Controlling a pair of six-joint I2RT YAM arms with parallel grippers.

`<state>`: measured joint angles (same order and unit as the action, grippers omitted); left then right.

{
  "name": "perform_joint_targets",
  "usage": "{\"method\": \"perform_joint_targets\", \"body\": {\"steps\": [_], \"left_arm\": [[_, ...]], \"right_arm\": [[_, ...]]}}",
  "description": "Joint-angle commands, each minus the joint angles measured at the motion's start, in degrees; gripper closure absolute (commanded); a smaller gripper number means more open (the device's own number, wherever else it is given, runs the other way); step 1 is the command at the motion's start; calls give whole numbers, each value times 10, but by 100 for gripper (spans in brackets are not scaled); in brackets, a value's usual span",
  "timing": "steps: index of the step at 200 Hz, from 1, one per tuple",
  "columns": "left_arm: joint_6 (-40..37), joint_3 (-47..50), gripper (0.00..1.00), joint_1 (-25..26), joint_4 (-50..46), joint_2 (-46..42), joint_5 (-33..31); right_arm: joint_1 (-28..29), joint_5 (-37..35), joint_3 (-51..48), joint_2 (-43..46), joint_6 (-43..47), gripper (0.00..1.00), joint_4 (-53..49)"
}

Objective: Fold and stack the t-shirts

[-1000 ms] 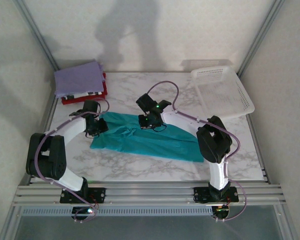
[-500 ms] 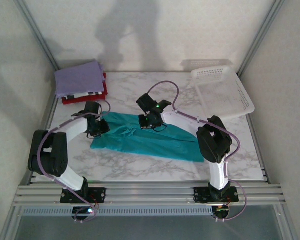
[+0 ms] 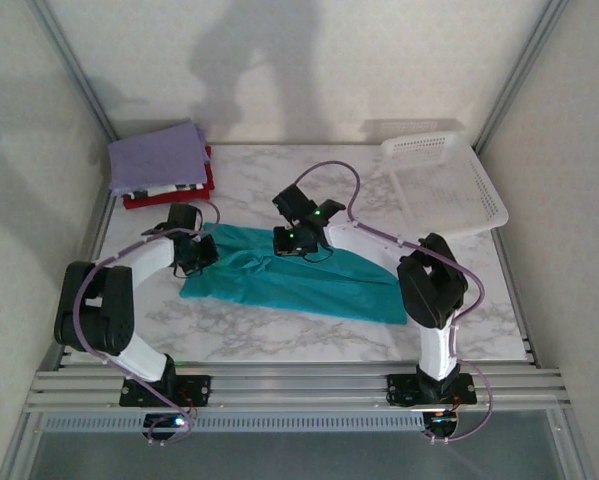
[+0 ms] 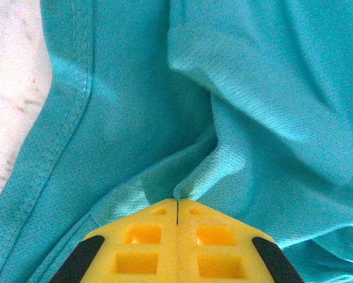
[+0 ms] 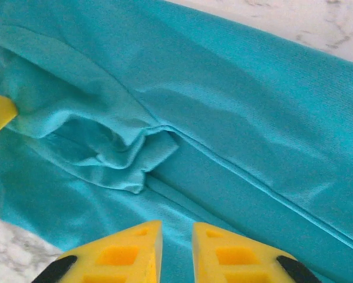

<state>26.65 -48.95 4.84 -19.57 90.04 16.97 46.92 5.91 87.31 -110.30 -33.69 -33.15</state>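
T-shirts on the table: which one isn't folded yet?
The teal t-shirt, spread out mid-table with the left hand pinching a fold of it. The others sit folded in a stack at the far left corner, lavender t-shirt on top.

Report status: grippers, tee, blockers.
Left gripper shut on a fold of teal tee. Right gripper open just over it. Tee mid-table, rumpled. Basket, folded stack apart at far corners.
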Motion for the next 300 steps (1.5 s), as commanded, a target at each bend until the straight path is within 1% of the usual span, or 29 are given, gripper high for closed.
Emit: {"method": "perform_joint_targets", "body": {"steps": [1, 21, 49, 94, 126, 193, 224, 273, 294, 300], "left_arm": [[5, -34, 100, 6, -12, -23, 4], [4, -48, 100, 4, -22, -28, -1], [1, -53, 100, 3, -26, -23, 8], [2, -45, 100, 3, -24, -26, 11], [3, -42, 100, 2, -24, -29, 12], [6, -40, 100, 2, -18, -28, 16], [7, -39, 100, 3, -19, -29, 16], [8, -33, 100, 3, -17, -29, 16], [9, -33, 100, 3, -16, -29, 17], [9, -33, 100, 3, -15, -30, 17]], "right_arm": [[1, 61, -22, 12, -32, 74, 68], [3, 94, -23, -6, -49, 70, 116], [9, 113, 10, -48, -47, 68, 121], [16, 110, 88, -120, -42, 67, 72], [19, 109, 142, -161, -29, 70, 33], [30, 76, 165, -179, -16, 70, -21], [30, 67, 173, -189, -13, 68, -27], [30, 53, 174, -188, -7, 68, -40], [31, 59, 169, -188, -7, 71, -35], [31, 63, 166, -187, -7, 73, -31]]}}
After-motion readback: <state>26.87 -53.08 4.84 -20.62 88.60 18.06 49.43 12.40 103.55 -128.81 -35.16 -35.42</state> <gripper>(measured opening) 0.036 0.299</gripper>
